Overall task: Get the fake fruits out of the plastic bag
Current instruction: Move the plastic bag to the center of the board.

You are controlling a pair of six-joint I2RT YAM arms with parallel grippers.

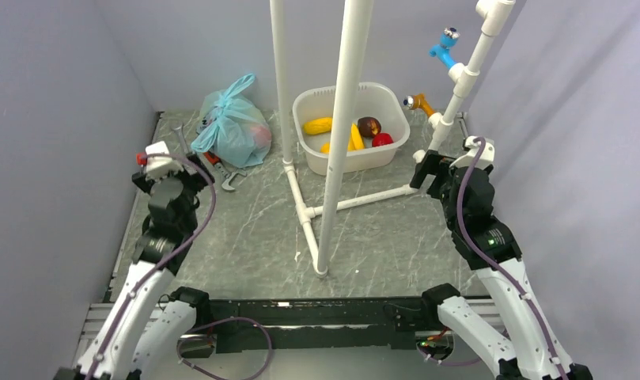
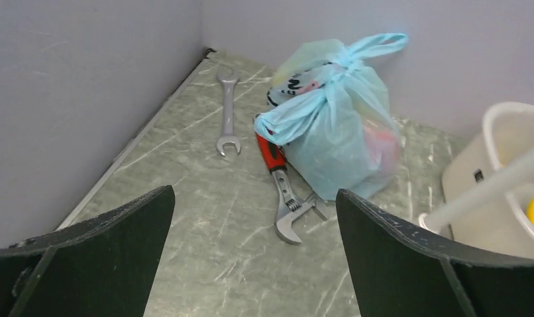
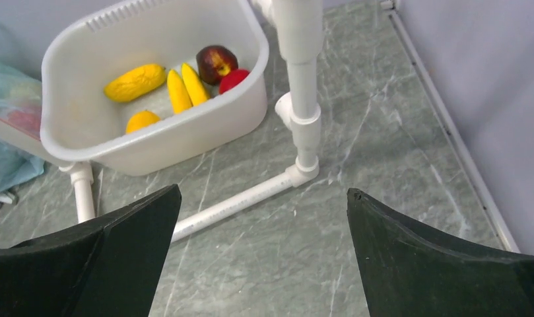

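left wrist view: the left gripper point(image 2: 254, 193) is seen with its jaws spread wide, and nothing is held between them. the plastic bag point(image 2: 336, 132) is found at 1 o'clock, standing on the marbled table point(image 2: 204, 218) with its handles knotted at the top. a reddish shape point(image 2: 383, 148) is made out through the film on the bag's 3 o'clock side; what it is cannot be told. a red-handled wrench point(image 2: 284, 191) is laid against the bag at its 7 o'clock, its handle end hidden behind the bag. a silver spanner point(image 2: 227, 112) is laid apart from the bag at its 9 o'clock. part of a white tub point(image 2: 475, 165) is seen at 3 o'clock.

right wrist view: the right gripper point(image 3: 264, 191) is likewise spread wide and nothing is gripped. the tub is placed at 11 o'clock, and fake fruits point(image 3: 135, 81) are held in it: a yellow lemon-shaped one, two yellow banana-shaped ones, a smaller yellow one, a dark red rounded one and a bright red one. a white pipe frame point(image 3: 302, 99) stands just beside the tub at its 3 o'clock. a blue edge of the bag is glimpsed at 9 o'clock.

top view: the bag is set at 11 o'clock on the table and the tub at 12 to 1 o'clock, well apart. the left gripper is held near the bag at its 7 o'clock; the right gripper is held near the tub at its 4 o'clock.
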